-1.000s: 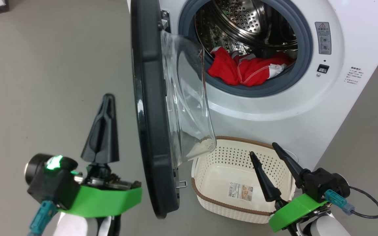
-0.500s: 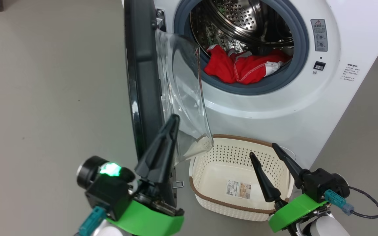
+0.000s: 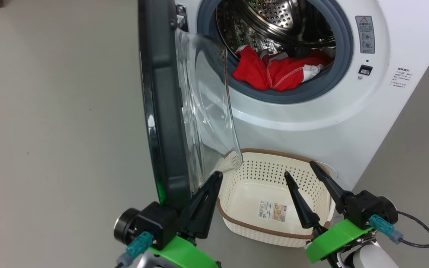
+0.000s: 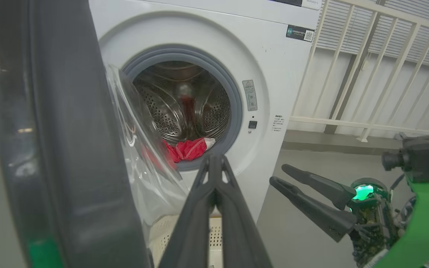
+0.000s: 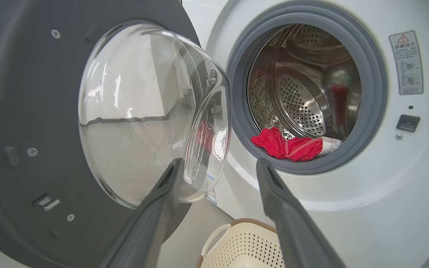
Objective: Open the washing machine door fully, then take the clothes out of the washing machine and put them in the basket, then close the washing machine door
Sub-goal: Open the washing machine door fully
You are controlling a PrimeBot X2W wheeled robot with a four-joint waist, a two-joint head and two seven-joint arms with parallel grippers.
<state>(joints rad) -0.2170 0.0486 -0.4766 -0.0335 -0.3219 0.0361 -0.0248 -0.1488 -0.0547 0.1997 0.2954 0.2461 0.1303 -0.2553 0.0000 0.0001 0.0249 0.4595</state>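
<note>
The washing machine door [image 3: 166, 111] stands open, edge-on in the head view. The clothes [image 3: 270, 72] lie at the front lip of the drum [image 3: 274, 22] in the washing machine [image 3: 311, 123]. The basket [image 3: 266, 175] sits on the floor [image 3: 50, 130] below. The left gripper [image 3: 214, 178] — fingers together — is just beside the door's lower edge. The right gripper [image 3: 299, 169] — fingers apart — hangs over the basket.

Bright, even, diffuse light falls throughout, leaving only faint, soft shadows. White glare streaks the glass of the washing machine door [image 5: 117, 123]. In the left wrist view the door's dark rim, close to the lens, is blurred, and the railing [image 4: 367, 74] beyond it slants with wide-angle distortion.
</note>
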